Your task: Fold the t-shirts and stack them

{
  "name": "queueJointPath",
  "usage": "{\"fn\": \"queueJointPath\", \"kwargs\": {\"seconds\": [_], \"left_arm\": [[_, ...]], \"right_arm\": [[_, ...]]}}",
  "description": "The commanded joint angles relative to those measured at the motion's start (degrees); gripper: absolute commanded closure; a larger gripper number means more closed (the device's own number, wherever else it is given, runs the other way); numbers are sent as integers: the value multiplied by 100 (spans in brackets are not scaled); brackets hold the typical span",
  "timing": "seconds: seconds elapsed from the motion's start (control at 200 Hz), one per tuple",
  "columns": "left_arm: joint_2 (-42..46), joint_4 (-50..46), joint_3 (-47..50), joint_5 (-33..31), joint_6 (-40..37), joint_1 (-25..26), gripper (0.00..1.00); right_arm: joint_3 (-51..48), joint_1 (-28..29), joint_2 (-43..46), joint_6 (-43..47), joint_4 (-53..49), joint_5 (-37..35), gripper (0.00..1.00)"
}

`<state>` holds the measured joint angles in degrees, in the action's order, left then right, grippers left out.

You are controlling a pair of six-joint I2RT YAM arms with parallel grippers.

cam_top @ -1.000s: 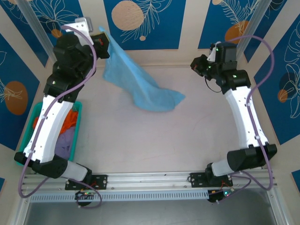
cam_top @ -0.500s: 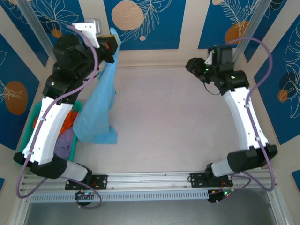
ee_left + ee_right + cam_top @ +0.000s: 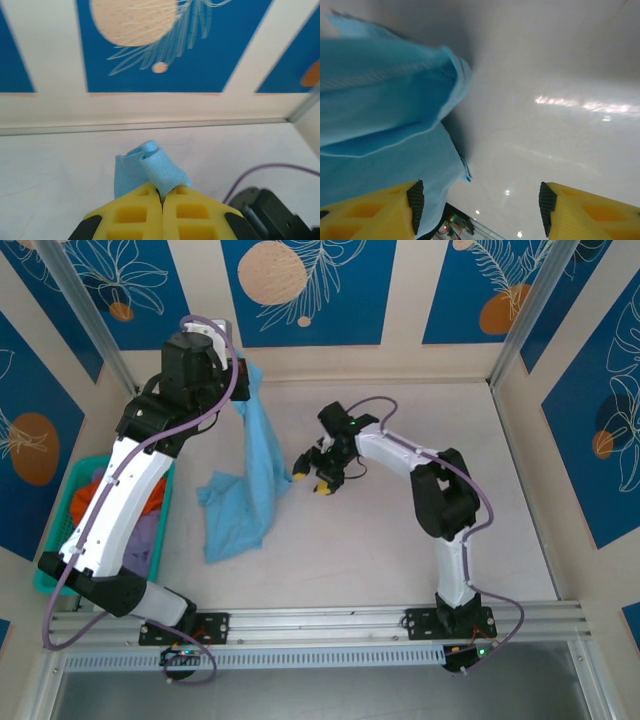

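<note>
Okay, top view: my left gripper is up near the back wall, pressed together on a bunch of the light blue t-shirt. The shirt hangs from it, with its bottom crumpled on the table. My right gripper sits low, just beside the cloth's right edge. The teal basket with more clothes is at far left.

Left wrist: the left gripper pinches only a small twist of t-shirt, jaws fully together.

Right wrist: the right gripper is spread wide. The t-shirt lies at my left finger, touching or nearly, and nothing is clamped.

Risks, as I judge them: the thin pinch could slip and drop the shirt. My right jaws could close on several bunched layers, or on air beside the edge, and then the spread comes out twisted.
</note>
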<state>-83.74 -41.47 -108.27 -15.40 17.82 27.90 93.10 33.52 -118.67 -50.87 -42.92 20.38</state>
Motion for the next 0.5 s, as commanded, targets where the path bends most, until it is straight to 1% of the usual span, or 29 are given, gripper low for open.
{"fn": "queueJointPath", "kwargs": {"seconds": [0.0, 0.07, 0.095, 0.15, 0.215, 0.285, 0.42, 0.495], "left_arm": [[-34, -109, -265, -1311, -126, -113, 100], [-134, -171, -442, -1871, -58, -188, 100], [-171, -191, -515, -1979, -51, -211, 100], [-244, -245, -713, -2221, -50, -241, 100], [-299, -301, -892, -2502, -72, -241, 100], [-318, -340, -991, -2749, -115, -241, 100], [-308, -379, -991, -3239, -315, -239, 100], [-260, -329, -956, -3225, -493, -226, 100]], "right_arm": [[88, 49, 45, -125, -98, 426, 37], [68, 66, -36, -131, -61, 505, 39], [83, 76, -91, -148, -43, 574, 40], [192, 134, -264, -121, 1, 865, 45], [410, 279, -499, -19, -19, 1103, 46], [673, 443, -753, 59, -143, 1265, 50], [999, 683, -1100, 116, -307, 1170, 54], [1198, 810, -1274, 173, -405, 1079, 54]]}}
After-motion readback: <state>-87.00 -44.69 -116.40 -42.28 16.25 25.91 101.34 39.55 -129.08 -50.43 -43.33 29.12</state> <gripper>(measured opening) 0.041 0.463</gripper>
